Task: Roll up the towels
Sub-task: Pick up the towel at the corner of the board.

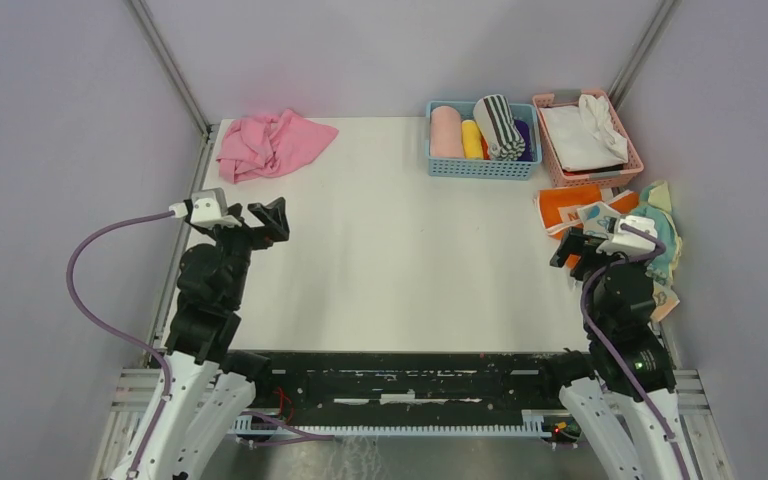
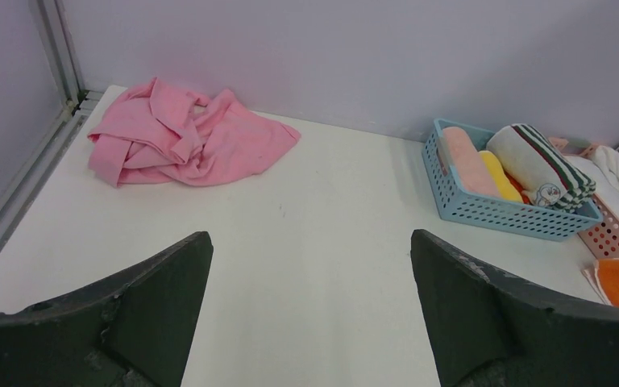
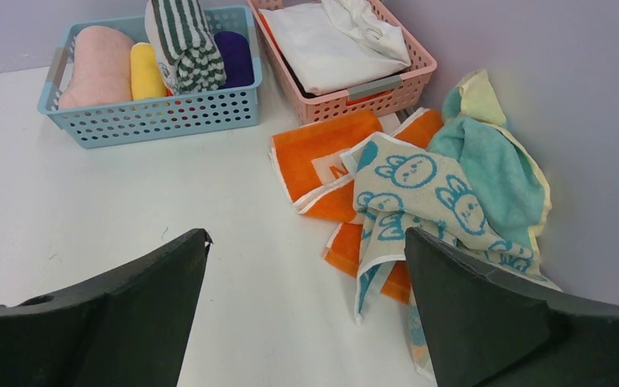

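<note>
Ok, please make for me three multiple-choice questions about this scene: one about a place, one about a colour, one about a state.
1. Where does the pink cloth lie?
A. far left corner of the table
B. near right corner
C. the middle

2. The basket holding the rolled towels is:
A. pink
B. blue
C. green

3. The bunny towel is:
A. rolled tight
B. loose and crumpled
C. folded in a neat square

Answers:
1 A, it is bunched where the far and left walls meet.
2 B, a blue perforated wall surrounds the rolls.
3 B, it drapes unrolled over the orange towel.
</note>
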You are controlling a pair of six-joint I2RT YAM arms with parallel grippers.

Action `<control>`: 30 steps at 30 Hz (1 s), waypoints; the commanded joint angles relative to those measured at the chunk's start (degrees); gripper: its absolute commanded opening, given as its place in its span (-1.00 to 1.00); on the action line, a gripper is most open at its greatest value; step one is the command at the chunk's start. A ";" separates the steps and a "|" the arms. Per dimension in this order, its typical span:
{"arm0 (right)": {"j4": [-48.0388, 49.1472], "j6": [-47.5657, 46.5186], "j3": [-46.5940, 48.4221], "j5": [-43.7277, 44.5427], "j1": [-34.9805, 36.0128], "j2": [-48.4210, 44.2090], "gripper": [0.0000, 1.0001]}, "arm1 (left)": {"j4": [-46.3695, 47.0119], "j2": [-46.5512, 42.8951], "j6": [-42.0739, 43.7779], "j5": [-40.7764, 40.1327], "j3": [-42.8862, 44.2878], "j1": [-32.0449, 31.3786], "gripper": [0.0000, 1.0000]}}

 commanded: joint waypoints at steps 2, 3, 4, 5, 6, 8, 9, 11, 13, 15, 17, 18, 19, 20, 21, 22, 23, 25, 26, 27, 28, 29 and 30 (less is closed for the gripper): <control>-0.53 0.01 2.84 0.75 0.44 2.83 1.00 | 3.80 -1.84 0.69 1.08 -0.68 -0.20 0.98; -0.93 0.12 3.32 0.74 0.42 3.63 1.00 | 3.43 -2.03 0.79 1.16 -0.58 -0.23 0.98; -1.38 0.43 3.71 1.05 0.43 4.70 1.00 | 2.92 -2.26 0.94 1.17 -0.29 -0.21 0.98; -1.67 0.74 4.07 1.29 0.42 5.49 1.00 | 2.19 -2.45 1.12 1.16 0.05 -0.21 0.98; -1.83 1.13 4.35 1.39 0.42 6.31 1.00 | 1.48 -2.64 1.16 1.11 0.36 -0.24 0.98; -2.22 1.89 5.01 1.53 0.42 8.26 1.00 | -0.03 -3.29 1.10 1.29 0.90 -0.21 0.98; -2.69 2.45 5.49 1.83 0.44 9.59 1.00 | -0.47 -3.60 0.82 1.46 0.97 -0.20 0.98; -3.93 3.78 6.91 4.91 0.42 13.36 1.00 | -1.00 -4.16 0.27 2.87 0.62 -0.29 0.98; -4.76 5.35 8.56 7.88 0.36 18.21 1.00 | -1.03 -4.55 -0.01 4.67 -0.05 -0.33 0.98; -5.36 6.69 11.05 9.95 0.06 24.25 1.00 | -0.76 -5.03 -0.14 5.88 -1.05 -0.45 0.98; -5.64 7.83 13.86 11.78 -0.53 30.52 1.00 | -0.44 -5.18 0.44 6.67 -1.49 -0.51 0.98; -4.90 8.13 14.75 12.95 -1.05 33.45 1.00 | -0.78 -5.25 1.42 6.64 -1.26 -0.66 0.99; -4.25 8.78 15.66 13.95 -2.02 36.15 1.00 | -0.91 -5.33 2.34 5.79 -1.33 -1.02 0.98; -3.54 9.53 16.16 14.28 -3.73 38.74 1.00 | -0.99 -5.42 2.47 4.49 -1.45 -1.42 0.98; -2.98 10.70 16.64 14.44 -5.63 42.25 1.00 | -1.40 -5.46 2.49 3.62 -1.37 -1.70 0.98; -2.80 12.15 17.34 14.31 -8.14 44.64 1.00 | -1.60 -5.53 2.44 3.47 -1.39 -1.84 0.98; -2.71 13.37 17.95 14.15 -10.60 47.01 1.00 | -1.50 -5.67 2.41 3.86 -1.49 -1.94 0.98; -2.12 15.61 18.82 14.44 -15.02 51.19 1.00 | -1.33 -6.00 2.48 4.44 -1.73 -2.04 0.99; -2.75 17.86 19.42 14.08 -17.19 52.86 1.00 | -1.34 -6.08 2.56 4.32 -1.69 -2.13 0.98; -3.30 20.00 19.80 12.55 -20.06 54.43 1.00 | -1.30 -6.13 2.64 4.07 -1.72 -2.21 0.98; -3.16 21.49 19.51 10.36 -22.83 55.42 1.00 | -1.36 -6.23 2.63 3.88 -1.73 -2.26 0.98; -2.61 22.66 18.84 7.66 -25.08 56.10 0.99 | -1.31 -6.29 2.66 3.84 -1.74 -2.43 0.98; -1.65 23.16 18.14 5.84 -27.04 56.62 0.98 | -1.36 -6.30 2.73 3.84 -1.75 -2.55 0.98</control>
